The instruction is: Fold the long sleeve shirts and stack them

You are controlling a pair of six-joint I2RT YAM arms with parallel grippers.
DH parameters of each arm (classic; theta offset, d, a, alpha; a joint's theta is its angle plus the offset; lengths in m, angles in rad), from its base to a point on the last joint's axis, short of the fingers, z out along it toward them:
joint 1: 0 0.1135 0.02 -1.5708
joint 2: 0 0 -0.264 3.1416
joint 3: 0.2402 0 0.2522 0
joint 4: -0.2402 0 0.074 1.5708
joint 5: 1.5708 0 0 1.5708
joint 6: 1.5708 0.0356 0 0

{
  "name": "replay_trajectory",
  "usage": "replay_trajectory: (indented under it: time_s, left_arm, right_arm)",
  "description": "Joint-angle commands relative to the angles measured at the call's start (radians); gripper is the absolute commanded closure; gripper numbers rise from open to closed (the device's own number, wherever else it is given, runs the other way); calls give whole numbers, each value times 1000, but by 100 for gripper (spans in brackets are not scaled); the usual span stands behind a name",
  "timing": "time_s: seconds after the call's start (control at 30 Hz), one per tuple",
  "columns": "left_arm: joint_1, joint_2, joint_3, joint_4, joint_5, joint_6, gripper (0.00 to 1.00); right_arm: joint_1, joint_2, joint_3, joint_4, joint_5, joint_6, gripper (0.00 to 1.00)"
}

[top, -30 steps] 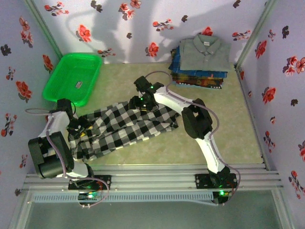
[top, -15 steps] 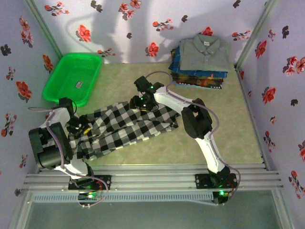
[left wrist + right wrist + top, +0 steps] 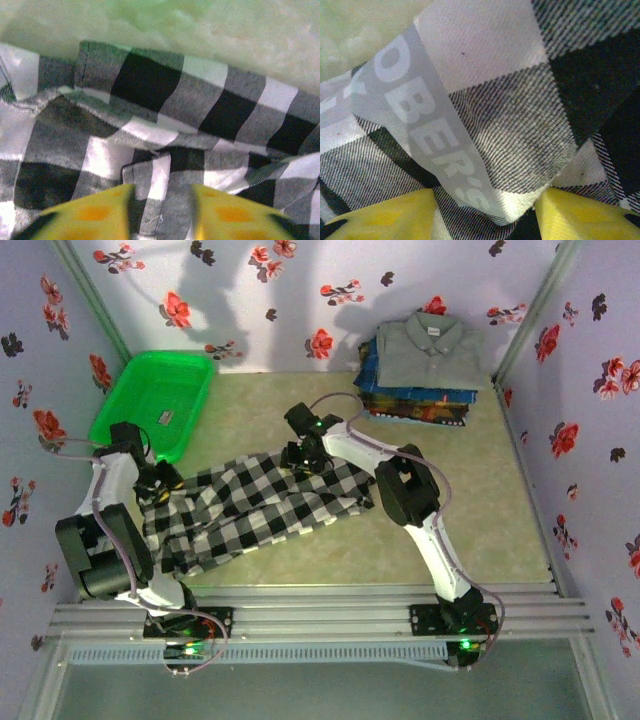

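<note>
as checked shirt lies rumpled, stack beyond

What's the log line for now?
black-and-white checked cloth shirt: spread out | left fingers: apart over it | right fingers: apart over it

A robotics test booth: flower-printed sheets wall in a pale green tabletop, metal corner posts frame the enclosure, and a left arm and right arm stand bolted to aluminium rails at the near edge, with folded shirts and a green plastic basket laid out.
</note>
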Motion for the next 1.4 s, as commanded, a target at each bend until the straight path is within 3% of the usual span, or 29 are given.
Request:
replay_trajectory:
  time_s: [0.0,0.2,0.53,0.97,1.13,1.23,1.37]
  left_arm:
    - [6,-41,-49,-71,53,18,46]
    - [6,1,-117,11,77,-21,46]
    - [6,79,-124,53,25,-64,59]
    - [5,75,-131,46,-34,-69,51]
    - [5,79,-151,96,15,-83,61]
    - [6,86,-155,124,49,-77,75]
    - [6,68,-132,104,16,-68,85]
  right_arm:
    - [-4,-1,26,-12,6,16,43]
    - [-2,2,25,-1,-11,21,42]
    - [-3,0,10,-7,-15,10,41]
    - [-5,5,9,-8,-26,-2,40]
    - [-6,7,5,-12,-27,-3,40]
    - [-7,11,4,-10,-28,-3,40]
    - [-8,12,7,-24,-9,-5,41]
